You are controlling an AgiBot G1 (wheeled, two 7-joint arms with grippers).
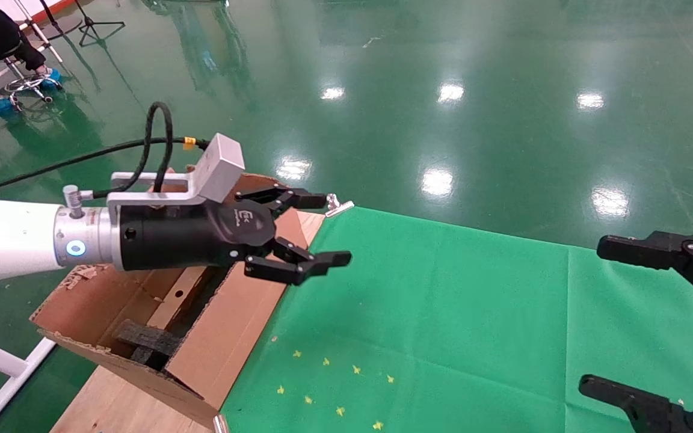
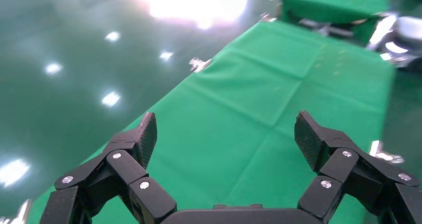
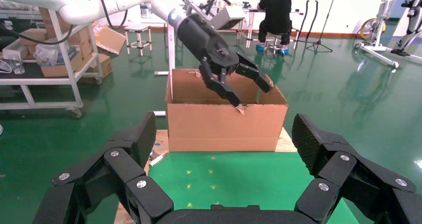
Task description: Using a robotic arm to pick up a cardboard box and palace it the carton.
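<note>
The robotic arm on my left, white and silver with a black wrist, carries my left gripper (image 1: 328,231), which is open and empty above the carton's (image 1: 220,337) table-side wall. In the left wrist view that gripper (image 2: 226,134) frames only green cloth. The carton is large, brown and torn-flapped, with dark foam (image 1: 145,338) inside; it also shows in the right wrist view (image 3: 224,127), with the left gripper (image 3: 251,92) over its rim. My right gripper (image 1: 593,313) is open and empty at the table's right edge; its own view (image 3: 224,139) shows it wide open. The small cardboard box is not on the green cloth.
The table (image 1: 443,313) is covered in green cloth with small yellow star marks (image 1: 334,385). Metal clips (image 1: 337,206) hold the cloth at the corner. A white frame (image 1: 3,367) stands beside the carton. Shelves (image 3: 45,45) and a seated person (image 3: 276,10) are farther back.
</note>
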